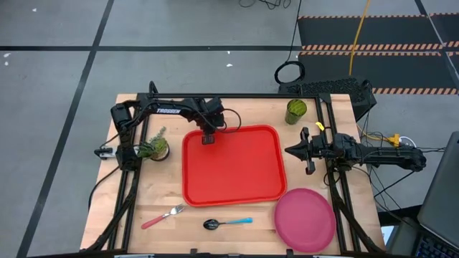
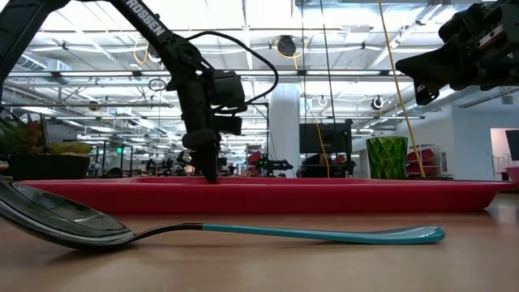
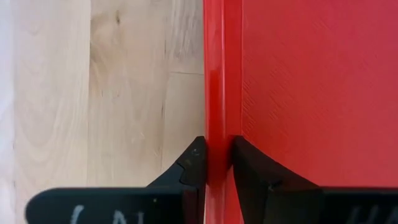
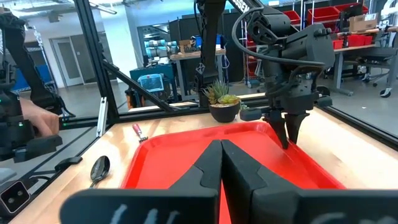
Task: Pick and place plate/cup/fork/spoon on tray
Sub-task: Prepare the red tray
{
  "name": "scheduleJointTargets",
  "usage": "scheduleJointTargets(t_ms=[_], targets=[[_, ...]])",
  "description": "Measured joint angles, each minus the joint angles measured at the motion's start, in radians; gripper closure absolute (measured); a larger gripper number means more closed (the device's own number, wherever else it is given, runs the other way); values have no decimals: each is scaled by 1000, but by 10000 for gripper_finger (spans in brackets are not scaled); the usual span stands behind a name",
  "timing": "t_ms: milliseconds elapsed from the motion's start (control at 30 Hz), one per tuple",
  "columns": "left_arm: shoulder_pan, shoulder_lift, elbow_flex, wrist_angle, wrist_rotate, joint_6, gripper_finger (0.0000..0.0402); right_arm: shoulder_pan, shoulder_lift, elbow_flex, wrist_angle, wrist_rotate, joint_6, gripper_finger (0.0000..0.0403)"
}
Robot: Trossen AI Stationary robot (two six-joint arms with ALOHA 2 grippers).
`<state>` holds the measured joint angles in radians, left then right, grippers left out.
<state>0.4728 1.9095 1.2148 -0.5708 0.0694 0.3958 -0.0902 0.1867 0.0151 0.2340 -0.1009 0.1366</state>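
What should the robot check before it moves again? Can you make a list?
1. Left gripper pinching the tray rim: ok, fingers shut on either side of it.
2. Right gripper free: ok, shut and holding nothing, beside the tray.
3. Tray has room: ok, nothing lies in it.
4. Plate, fork and spoon on the table: ok, all off the tray.
5. Cup upright: ok, past the tray's far corner.
6. Plant out of the way: cannot tell, close to the left arm.
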Motion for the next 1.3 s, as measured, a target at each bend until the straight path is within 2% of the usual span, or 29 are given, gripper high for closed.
scheduleJointTargets(t_ms=[333, 1300], targets=[[9, 1, -1, 56, -18, 69, 345, 0, 0, 0, 0, 0, 1, 403], [3, 2, -1, 101, 10, 85, 345, 0, 0, 0, 0, 0, 1, 403]])
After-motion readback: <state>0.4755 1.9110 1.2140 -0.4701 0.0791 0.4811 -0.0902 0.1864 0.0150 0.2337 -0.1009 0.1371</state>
